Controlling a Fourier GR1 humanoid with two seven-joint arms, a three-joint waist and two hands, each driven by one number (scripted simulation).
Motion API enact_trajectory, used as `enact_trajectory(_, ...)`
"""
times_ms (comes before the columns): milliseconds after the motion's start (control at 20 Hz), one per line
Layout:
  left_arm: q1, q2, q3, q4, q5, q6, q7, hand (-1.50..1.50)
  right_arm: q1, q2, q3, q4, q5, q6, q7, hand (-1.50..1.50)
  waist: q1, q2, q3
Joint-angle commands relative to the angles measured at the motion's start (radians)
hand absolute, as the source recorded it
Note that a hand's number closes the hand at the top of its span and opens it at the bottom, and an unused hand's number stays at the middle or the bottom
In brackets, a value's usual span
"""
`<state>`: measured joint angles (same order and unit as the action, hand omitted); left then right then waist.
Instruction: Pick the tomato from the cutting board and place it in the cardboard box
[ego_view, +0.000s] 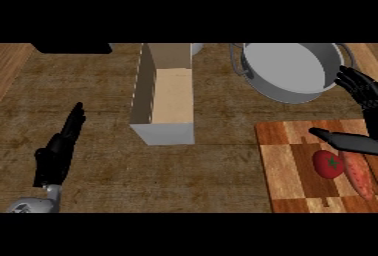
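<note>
**Red tomato on the board, right hand spread open over it**

Red, round, glossy tomato (328, 164) w/ a small green star-shaped stem cap sits on the checkered wooden cutting board (284, 150), toward the board's right side, w/ nothing gripping it. Just beside it on the right lies an elongated orange-red vegetable (358, 176). Can't tell if the two touch, & the vegetable's upper end is covered by the right hand's thumb.

Black right hand (347, 142) comes in from the right edge, fingers uncurled & spread. Its thumb is over the board just beyond the tomato, & the other fingers are up by the rim of the grey metal pot (291, 70). Palm is out of frame.

Tall open cardboard box (173, 95) stands on the brown wooden tabletop (96, 100), left of the pot & well apart from the tomato. Black left hand (55, 155) rests at lower left, fingers straight, holding nothing. Dark object (71, 48) at top left is cropped; can't ID it.
</note>
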<state>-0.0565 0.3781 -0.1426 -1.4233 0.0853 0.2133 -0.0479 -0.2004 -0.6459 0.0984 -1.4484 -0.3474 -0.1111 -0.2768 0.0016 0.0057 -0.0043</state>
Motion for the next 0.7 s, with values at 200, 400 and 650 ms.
enact_trajectory(200, -0.025, 0.005, 0.015, 0.002, -0.047, 0.001, 0.1, 0.0, 0.068, 0.045, -0.178, 0.232, -0.093, 0.152, -0.229, -1.5, -0.005, -0.005, 0.005)
enact_trajectory(400, 0.044, -0.032, -0.051, -0.087, -0.107, 0.068, 0.128, 0.0, 0.093, -0.099, -0.079, 0.24, 0.104, 0.169, -0.233, -1.5, 0.002, -0.006, 0.005)
enact_trajectory(650, 0.064, -0.007, -0.021, -0.102, -0.077, 0.037, 0.113, 0.0, 0.057, -0.331, -0.03, 0.198, 0.232, 0.251, -0.094, -1.5, 0.012, -0.009, 0.003)
